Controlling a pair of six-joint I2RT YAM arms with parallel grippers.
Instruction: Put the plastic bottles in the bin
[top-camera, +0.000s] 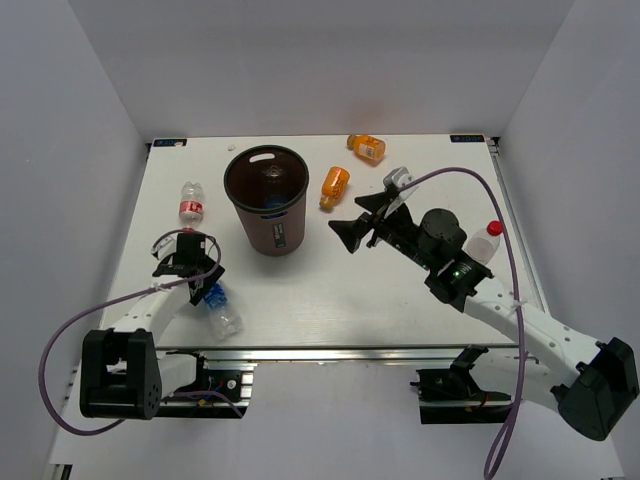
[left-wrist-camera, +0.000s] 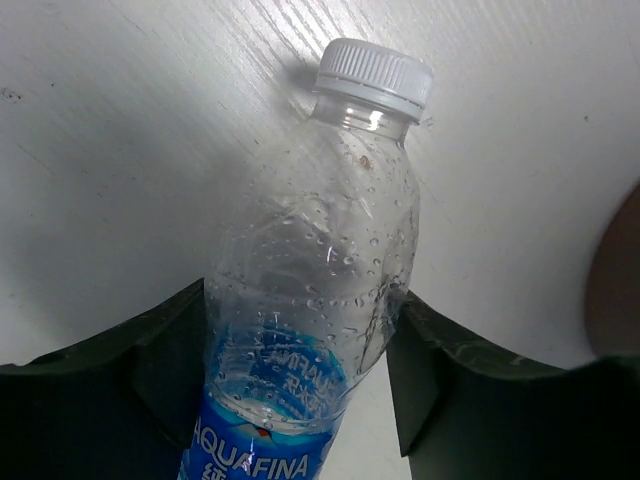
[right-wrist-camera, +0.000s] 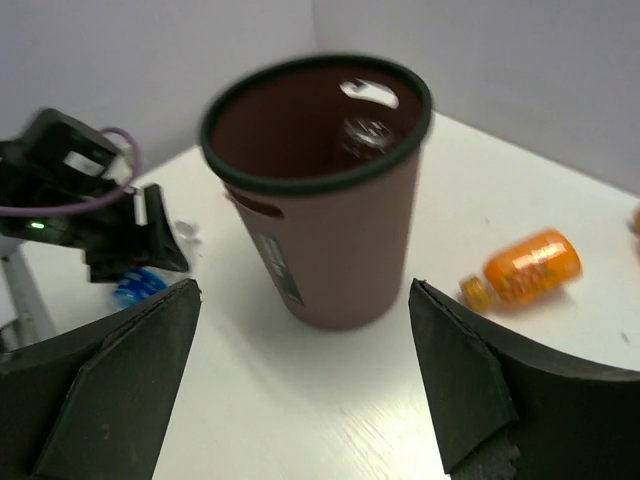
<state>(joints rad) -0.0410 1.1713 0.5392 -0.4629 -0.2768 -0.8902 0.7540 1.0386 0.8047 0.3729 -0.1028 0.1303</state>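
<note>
— With the left hand (top-camera: 200, 272) clenched on the blue-label bottle (left-wrist-camera: 315, 250) at the near left of the bench (top-camera: 330, 290), what makes this lift go well?

— Grip low by the label, as it has, and rise straight. I'd carry it higher than the bin (top-camera: 270, 230), which stands just far and right of it and is taller than any bottle.

— Room to move?

— The bench's near edge is close behind, so go up, not back. The path to the bin looks open, and the red-label bottle (top-camera: 191, 203) lies off to the far left. The right hand (top-camera: 352, 222) hangs released and empty just right of the bin, facing it, so I'd drop from the left side
</note>
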